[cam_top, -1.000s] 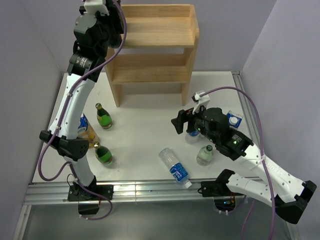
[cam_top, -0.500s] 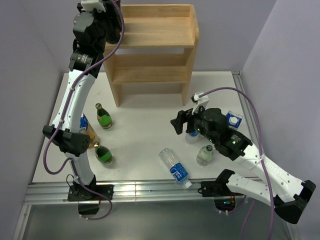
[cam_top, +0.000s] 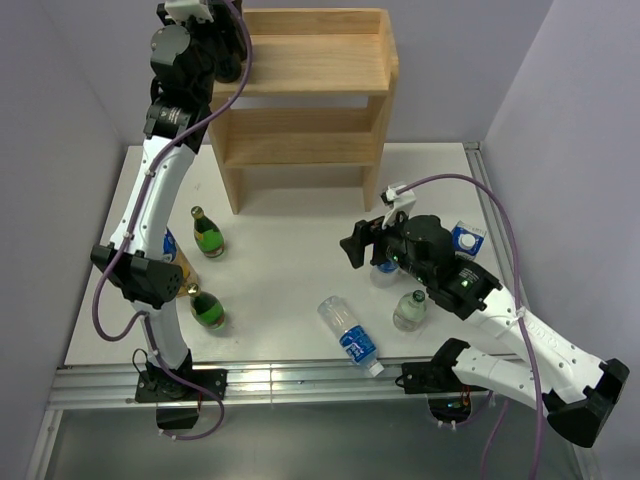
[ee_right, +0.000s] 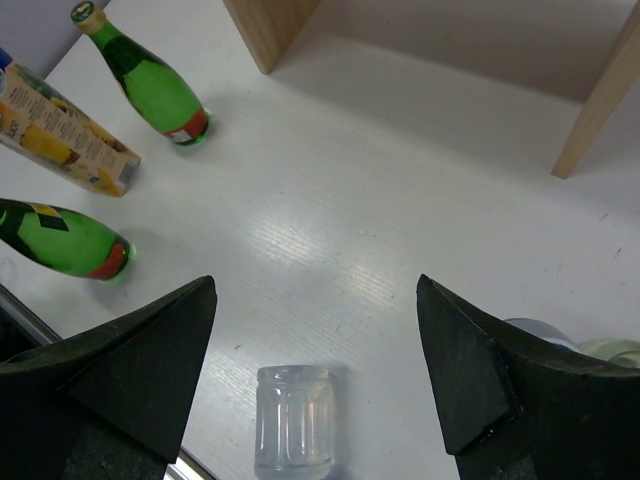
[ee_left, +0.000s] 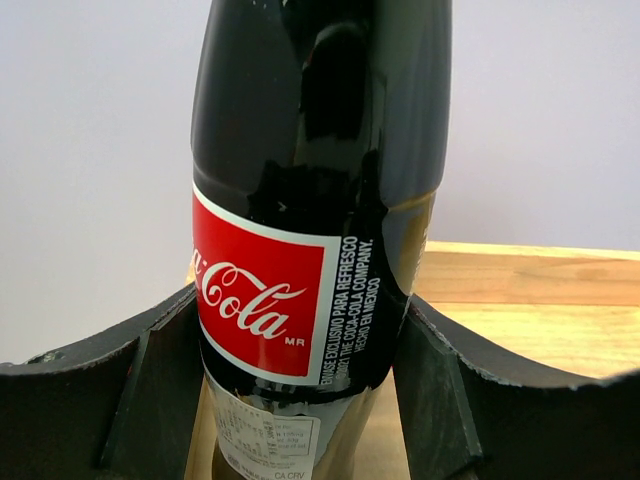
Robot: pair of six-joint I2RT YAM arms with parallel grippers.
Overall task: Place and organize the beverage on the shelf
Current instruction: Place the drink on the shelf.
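Note:
My left gripper (cam_top: 226, 52) is raised at the top left corner of the light wooden shelf (cam_top: 310, 95) and is shut on an upright dark Coca-Cola bottle (ee_left: 315, 200) with a red label. In the left wrist view the gripper (ee_left: 300, 330) clamps the bottle's lower body, with the top board of the shelf (ee_left: 530, 300) behind it. My right gripper (cam_top: 358, 245) is open and empty above the table, right of centre. In its wrist view the gripper (ee_right: 315, 290) hangs over bare table, with a lying clear water bottle (ee_right: 293, 432) just below it.
On the left of the table stand two green bottles (cam_top: 207, 233) (cam_top: 208, 308) and a juice carton (cam_top: 176, 265). The water bottle (cam_top: 348, 335) lies near the front edge. A clear bottle (cam_top: 410, 310), a blue-capped bottle (cam_top: 385, 268) and a blue-white carton (cam_top: 467, 240) sit at the right.
My left arm has shifted slightly, its elbow moving right and up, with the cola bottle still held by the shelf top. The right arm has not moved.

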